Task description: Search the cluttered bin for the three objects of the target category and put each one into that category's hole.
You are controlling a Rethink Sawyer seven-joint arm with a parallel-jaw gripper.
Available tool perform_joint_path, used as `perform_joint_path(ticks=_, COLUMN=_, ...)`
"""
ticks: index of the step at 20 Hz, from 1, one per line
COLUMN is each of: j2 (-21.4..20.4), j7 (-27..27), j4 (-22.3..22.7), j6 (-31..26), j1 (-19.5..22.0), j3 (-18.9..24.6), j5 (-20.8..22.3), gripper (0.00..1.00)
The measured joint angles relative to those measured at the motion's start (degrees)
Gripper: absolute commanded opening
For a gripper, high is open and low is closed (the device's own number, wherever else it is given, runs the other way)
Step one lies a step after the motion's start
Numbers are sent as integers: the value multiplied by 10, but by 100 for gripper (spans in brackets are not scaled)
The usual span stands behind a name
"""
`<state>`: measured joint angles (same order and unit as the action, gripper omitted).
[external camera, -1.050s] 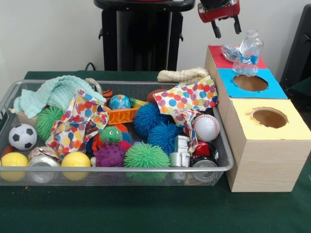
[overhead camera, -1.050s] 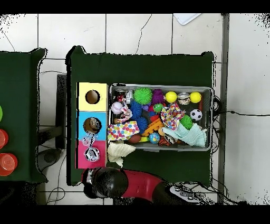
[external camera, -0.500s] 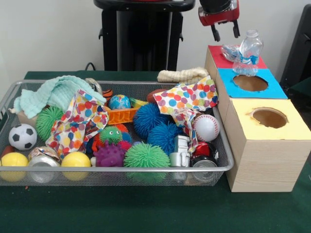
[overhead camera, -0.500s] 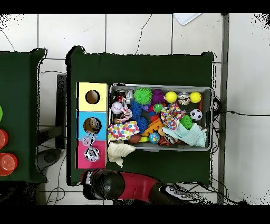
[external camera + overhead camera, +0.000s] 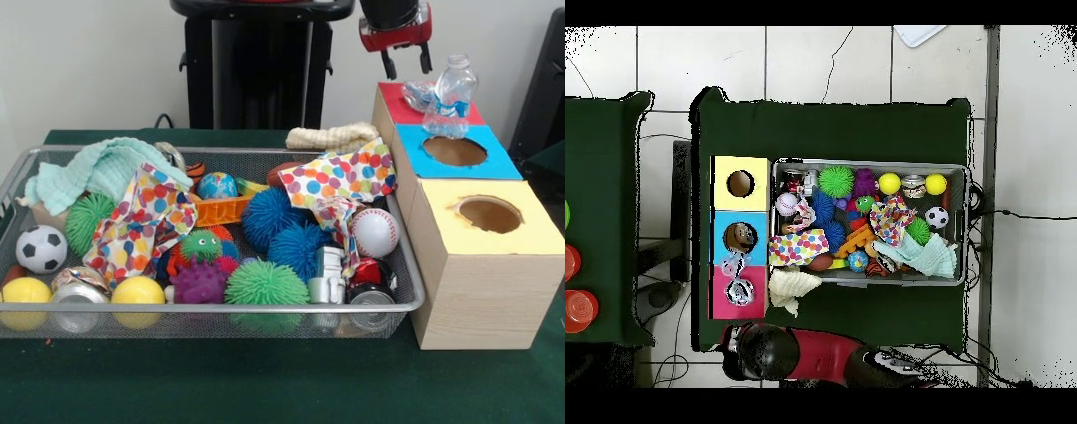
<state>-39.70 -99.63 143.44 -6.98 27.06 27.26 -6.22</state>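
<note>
My gripper (image 5: 406, 72) hangs open and empty above and behind the red box (image 5: 388, 99), a little left of it. A clear plastic bottle (image 5: 450, 95) stands at the blue box's back edge, with a second crushed bottle (image 5: 417, 92) lying beside it. From above, the bottle (image 5: 741, 291) sits across the border of the blue and red boxes, and only the arm (image 5: 780, 350) shows. In the wire bin (image 5: 212, 307) lie a baseball (image 5: 374, 231), a soccer ball (image 5: 41, 248), two yellow balls (image 5: 137, 294), spiky balls (image 5: 272, 215) and cans (image 5: 78, 287).
The blue box (image 5: 499, 166) and the yellow box (image 5: 534, 237) stand in a row in front of the red one, each with a round hole. Polka-dot cloths (image 5: 344, 177) and a teal towel (image 5: 106, 168) cover parts of the bin. A cream cloth (image 5: 331, 137) lies behind it.
The gripper has drifted slightly downward in the front view, and the arm has drawn back toward its base. The bottles and bin contents have not moved.
</note>
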Motion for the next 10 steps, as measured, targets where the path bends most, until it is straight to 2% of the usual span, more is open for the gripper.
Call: perform_joint_path(ticks=10, j2=13, j7=0, j4=-1, j6=4, j1=-3, j3=-1, j5=0, gripper=100)
